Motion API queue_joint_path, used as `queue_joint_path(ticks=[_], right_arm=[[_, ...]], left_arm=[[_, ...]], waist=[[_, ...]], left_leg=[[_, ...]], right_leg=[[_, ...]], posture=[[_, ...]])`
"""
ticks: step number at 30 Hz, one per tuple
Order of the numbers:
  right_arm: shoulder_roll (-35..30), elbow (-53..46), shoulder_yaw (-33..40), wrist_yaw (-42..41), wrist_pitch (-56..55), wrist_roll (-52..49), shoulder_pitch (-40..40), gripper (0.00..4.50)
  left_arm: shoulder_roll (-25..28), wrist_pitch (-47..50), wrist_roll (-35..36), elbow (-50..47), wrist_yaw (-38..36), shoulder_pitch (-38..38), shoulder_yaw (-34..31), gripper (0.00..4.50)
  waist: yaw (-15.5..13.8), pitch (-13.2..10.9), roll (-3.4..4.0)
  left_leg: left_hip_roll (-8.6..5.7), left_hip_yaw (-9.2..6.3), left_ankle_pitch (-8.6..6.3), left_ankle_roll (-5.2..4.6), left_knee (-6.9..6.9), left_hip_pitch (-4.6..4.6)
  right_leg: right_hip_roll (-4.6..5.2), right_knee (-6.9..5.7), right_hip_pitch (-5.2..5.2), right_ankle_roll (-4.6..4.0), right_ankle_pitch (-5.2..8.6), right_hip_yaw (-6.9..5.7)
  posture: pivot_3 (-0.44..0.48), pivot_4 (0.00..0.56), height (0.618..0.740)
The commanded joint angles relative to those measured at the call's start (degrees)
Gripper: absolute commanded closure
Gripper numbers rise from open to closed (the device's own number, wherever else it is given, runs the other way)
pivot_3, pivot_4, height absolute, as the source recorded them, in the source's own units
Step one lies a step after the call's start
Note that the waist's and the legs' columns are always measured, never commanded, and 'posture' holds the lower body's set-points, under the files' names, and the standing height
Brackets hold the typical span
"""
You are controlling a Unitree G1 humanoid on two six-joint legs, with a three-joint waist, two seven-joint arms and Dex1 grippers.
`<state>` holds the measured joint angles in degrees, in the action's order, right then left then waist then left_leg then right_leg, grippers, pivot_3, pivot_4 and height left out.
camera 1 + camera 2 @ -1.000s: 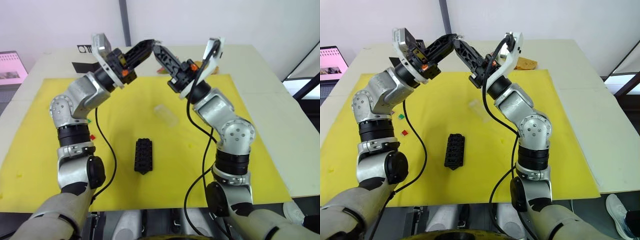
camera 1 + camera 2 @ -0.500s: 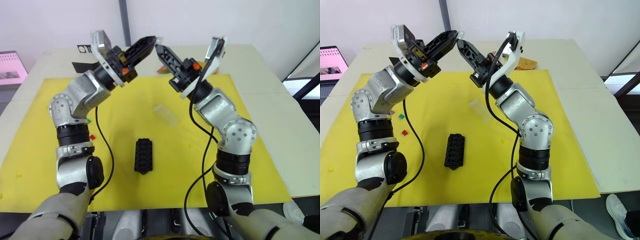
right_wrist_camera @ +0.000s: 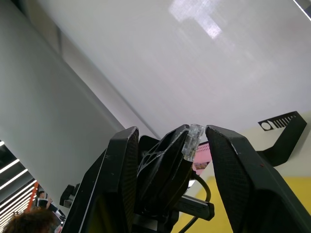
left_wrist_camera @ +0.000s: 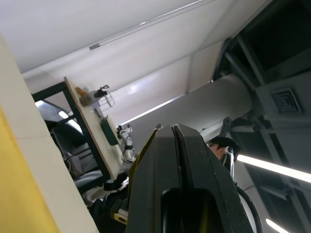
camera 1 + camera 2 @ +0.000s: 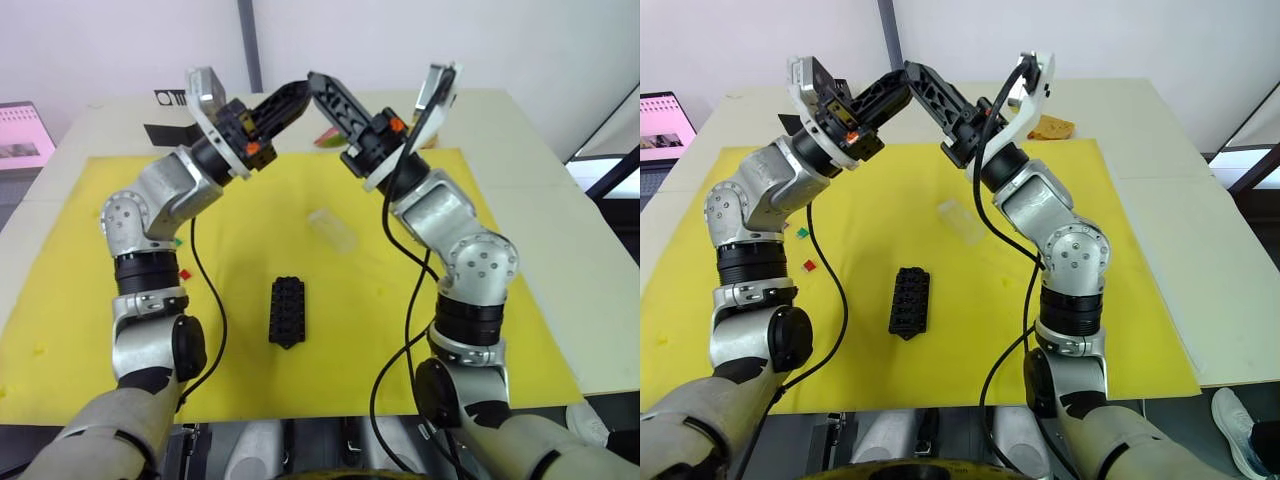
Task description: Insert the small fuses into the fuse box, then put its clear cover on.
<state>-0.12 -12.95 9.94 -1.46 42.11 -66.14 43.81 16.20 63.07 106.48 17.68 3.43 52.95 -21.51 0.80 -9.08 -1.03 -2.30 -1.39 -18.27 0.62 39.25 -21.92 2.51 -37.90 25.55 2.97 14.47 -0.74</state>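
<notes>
The black fuse box [image 5: 287, 311] lies on the yellow mat [image 5: 90, 300] near me. The clear cover [image 5: 332, 229] rests on the mat beyond it. Two small fuses, one red [image 5: 184, 273] and one green [image 5: 177, 241], lie at the mat's left. High over the mat's far edge, my left gripper [image 5: 303, 88] is shut on a pale, translucent small fuse [image 3: 193, 141] at its tips. My right gripper [image 5: 316, 82] meets it there, open, its fingers [image 3: 121, 160] straddling the left gripper's tip and the fuse.
A black box [image 5: 165, 130] stands at the table's back left. A tan object [image 5: 1052, 127] lies at the back right. A pink-faced item [image 5: 22, 135] sits off the table to the left. The mat's right edge holds nothing.
The two grippers' tips were already almost touching half a second ago. The right gripper has risen a little, so its open fingers now enclose the left gripper's tip.
</notes>
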Motion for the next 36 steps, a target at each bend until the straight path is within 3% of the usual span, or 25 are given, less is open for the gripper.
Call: queue_joint_path(ticks=[1,9,12,15,22,26,29,31,33,36], right_arm=[[-0.11,-1.40,0.23,-0.20,-0.43,-1.29,1.03,2.10],[-0.26,-1.66,0.13,-0.07,-0.39,-1.26,0.51,2.10],[-0.27,-1.69,0.16,-0.09,-0.59,-1.17,0.48,2.97],[-0.27,-1.69,0.15,-0.03,-0.67,-1.13,0.51,4.40],[-0.27,-2.17,0.29,0.65,-0.53,-2.23,0.84,4.46],[-0.39,-2.23,0.62,1.29,-0.34,-3.56,0.97,4.46],[-1.15,-2.52,0.94,1.51,0.23,-5.05,1.06,4.50],[-2.01,-2.92,0.94,1.35,0.82,-6.13,1.04,4.50],[-3.17,-3.27,0.87,1.14,1.72,-7.46,1.02,4.50],[-6.80,-3.57,0.30,-0.63,4.67,-9.13,1.18,4.50]], left_arm=[[0.69,-0.78,1.48,-2.27,-0.54,0.82,0.04,4.50],[0.60,-1.38,1.25,-2.35,-0.72,0.86,-0.05,4.50],[0.55,-1.61,1.25,-2.43,-0.81,0.81,0.12,4.50],[0.51,-1.59,1.21,-2.42,-1.03,0.80,0.37,4.50],[0.67,-1.25,0.98,-2.76,-1.50,0.48,0.88,4.50],[2.17,-0.72,-2.69,-4.39,-4.68,-0.17,1.61,4.50],[6.38,0.34,-3.79,-4.06,-8.18,-1.13,-0.08,3.58],[10.12,1.97,-4.51,-3.64,-11.07,-1.87,-0.73,2.73],[14.96,4.46,-6.10,-3.91,-16.23,-2.95,-1.10,1.69],[23.81,6.28,-15.58,-9.32,-29.30,-6.57,1.54,0.17]], waist=[[-0.01,0.00,0.00],[-0.01,0.00,0.00],[-0.02,0.00,0.00],[-0.02,-0.01,0.01],[-0.01,-0.01,0.01],[0.04,-0.01,0.02],[0.25,-0.02,0.03],[0.33,-0.04,0.06],[0.40,-0.06,0.10],[0.38,-0.10,0.16]], left_leg=[[0.00,0.00,0.00,0.00,0.00,0.00],[0.00,0.00,0.00,-0.01,-0.01,0.00],[0.00,0.00,0.00,-0.01,-0.01,-0.01],[0.00,0.00,0.00,-0.01,-0.01,-0.02],[0.00,0.00,0.00,-0.01,-0.02,-0.02],[0.00,0.00,0.00,-0.01,-0.03,-0.02],[0.00,0.00,0.00,-0.01,-0.05,-0.02],[0.01,0.00,0.00,-0.01,-0.08,-0.01],[0.02,-0.01,0.00,-0.01,-0.09,-0.02],[0.02,0.00,0.00,-0.02,-0.12,-0.02]], right_leg=[[0.00,0.00,0.00,0.00,0.00,0.00],[0.00,0.02,0.00,0.00,0.00,0.00],[0.00,0.02,0.00,0.00,0.00,0.00],[0.00,0.04,0.00,0.00,0.00,0.00],[0.00,0.06,0.00,0.00,0.00,0.00],[0.00,0.07,0.00,0.00,0.00,0.00],[0.00,0.08,0.00,0.00,0.00,0.00],[-0.01,0.08,0.01,0.00,0.00,0.00],[-0.03,0.09,0.02,-0.01,0.01,0.00],[-0.05,0.15,0.01,-0.01,0.01,0.00]], posture=[[0.000,0.150,0.740],[0.000,0.150,0.740],[0.000,0.150,0.740],[0.000,0.150,0.740],[0.000,0.150,0.740],[0.000,0.150,0.740],[0.000,0.150,0.740],[0.000,0.150,0.740],[0.000,0.150,0.740],[0.000,0.150,0.740]])
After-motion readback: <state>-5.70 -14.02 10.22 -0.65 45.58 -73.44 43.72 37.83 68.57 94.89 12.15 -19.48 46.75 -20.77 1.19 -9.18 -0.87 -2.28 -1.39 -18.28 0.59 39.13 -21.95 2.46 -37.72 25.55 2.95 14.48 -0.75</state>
